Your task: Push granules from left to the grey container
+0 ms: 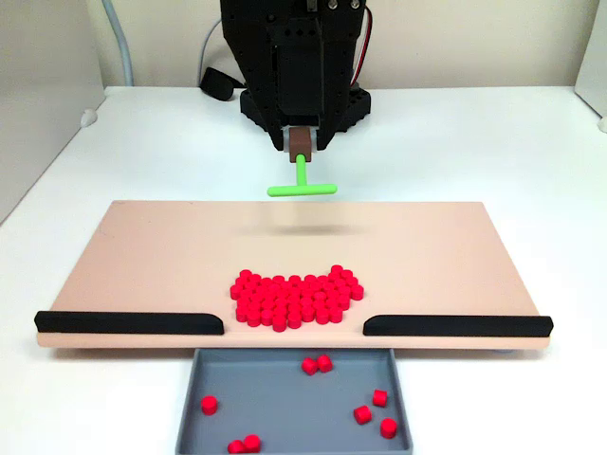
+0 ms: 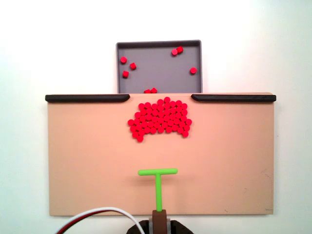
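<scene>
Granules [image 1: 296, 299] bunched in one dense red patch on the tan board [image 1: 142, 256], sitting just before the gap between the two black strips [image 1: 128, 322], with that gap opening straight onto the grey container [image 1: 294, 393]. A handful of pellets already lying loose inside the container, two more right at its near wall in the fixed view from behind the arm [image 2: 150, 90]. Bulk of the job judged not yet done: most of the pile on the board, close to the edge but not over it. Green T-shaped pusher [image 2: 157, 183] well back from the pile, crossbar square to the gap and clear of every pellet, apparently lifted off the board to go by the shadow beneath it. Gripper [image 1: 302, 144] closed on the pusher's brown handle end, the arm's black body behind it at the far side of the white surface [image 1: 493, 142]. Step in hand, by judgement: lining up for another sweep. Next move calls for lowering the crossbar to the board behind the patch, centred on it, then driving straight toward the gap without letting pellets spill round the bar's ends.
</scene>
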Controlling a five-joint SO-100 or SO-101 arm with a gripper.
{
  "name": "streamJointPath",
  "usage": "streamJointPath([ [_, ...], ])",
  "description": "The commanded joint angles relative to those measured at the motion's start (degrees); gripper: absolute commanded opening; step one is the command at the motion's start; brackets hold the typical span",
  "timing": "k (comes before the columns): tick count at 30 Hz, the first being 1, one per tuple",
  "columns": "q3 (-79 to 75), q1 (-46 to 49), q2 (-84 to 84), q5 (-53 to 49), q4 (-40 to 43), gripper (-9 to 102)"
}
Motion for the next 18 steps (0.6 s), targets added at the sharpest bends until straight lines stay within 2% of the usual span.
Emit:
streamJointPath([
  [1, -1.14, -0.88, 0.88, 2.64, -0.26, 0],
  [12, -1.14, -5.01, 3.60, 15.47, -0.26, 0],
  [18, -1.14, -8.35, 4.75, 27.60, 0.35, 0],
])
